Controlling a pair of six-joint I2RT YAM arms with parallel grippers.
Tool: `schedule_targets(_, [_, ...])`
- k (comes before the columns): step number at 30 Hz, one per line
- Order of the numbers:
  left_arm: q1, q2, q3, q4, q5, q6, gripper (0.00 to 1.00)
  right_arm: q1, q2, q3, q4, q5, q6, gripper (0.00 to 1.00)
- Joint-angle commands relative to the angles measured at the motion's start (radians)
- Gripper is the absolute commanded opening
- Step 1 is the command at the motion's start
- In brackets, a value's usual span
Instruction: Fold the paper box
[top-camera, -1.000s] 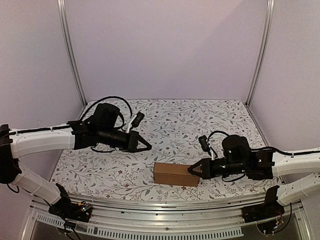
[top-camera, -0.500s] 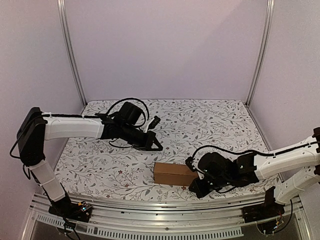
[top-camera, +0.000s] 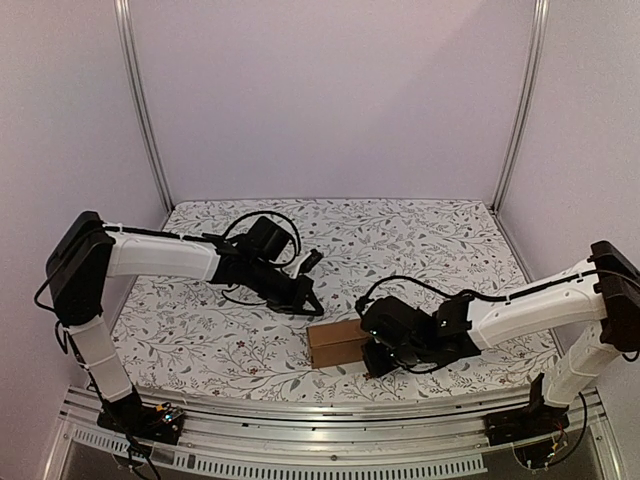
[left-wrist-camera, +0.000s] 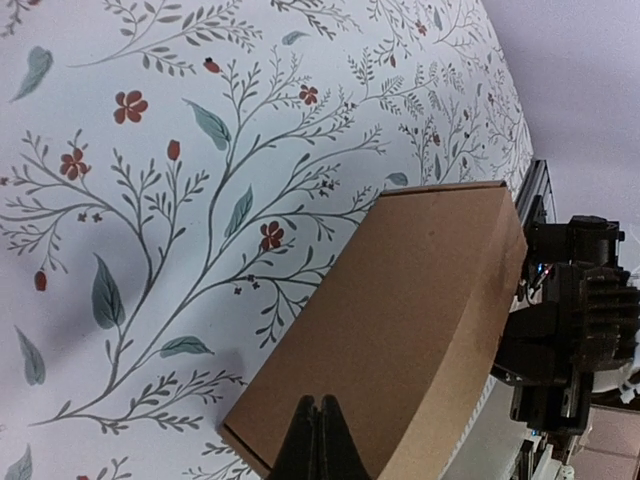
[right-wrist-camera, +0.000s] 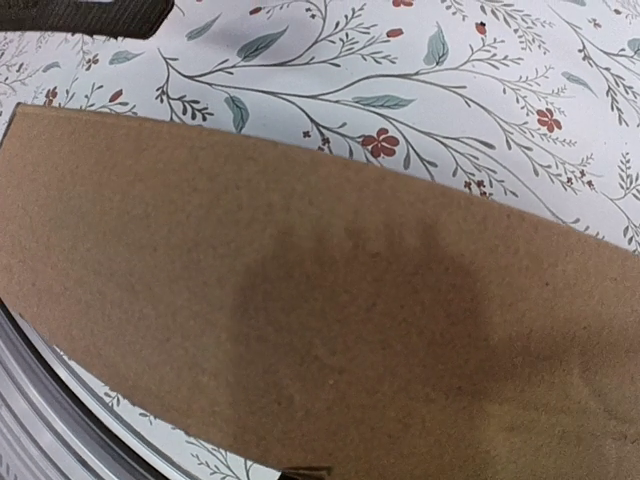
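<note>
Tablecloth (top-camera: 400, 240) printed with leaves and small flowers spreads under both arms. Brown paper box (top-camera: 335, 342) lies on it as a low closed carton, just ahead of the left gripper (top-camera: 311, 302) and directly beneath the right gripper (top-camera: 373, 364), which hangs over the box's right end. Left gripper's fingers (left-wrist-camera: 318, 445) are pressed together with nothing between them, tips at the corner of the box nearest them; whether they touch it cannot be told. Right gripper is closed too and holds nothing, its fingertips barely showing in its own camera.
</note>
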Motion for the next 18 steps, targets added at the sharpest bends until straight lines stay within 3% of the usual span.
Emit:
schedule_targets(1, [0.014, -0.015, -0.043, -0.018, -0.002, 0.001, 0.00, -0.041, 0.061, 0.071, 0.043, 0.025, -0.057, 0.00])
schedule_targets(11, [0.014, -0.088, -0.111, -0.020, -0.034, -0.012, 0.00, -0.130, 0.221, 0.188, 0.130, -0.103, -0.162, 0.00])
schedule_targets(18, [0.014, -0.159, -0.165, -0.011, -0.056, -0.037, 0.00, -0.226, 0.203, 0.111, 0.251, -0.227, -0.095, 0.00])
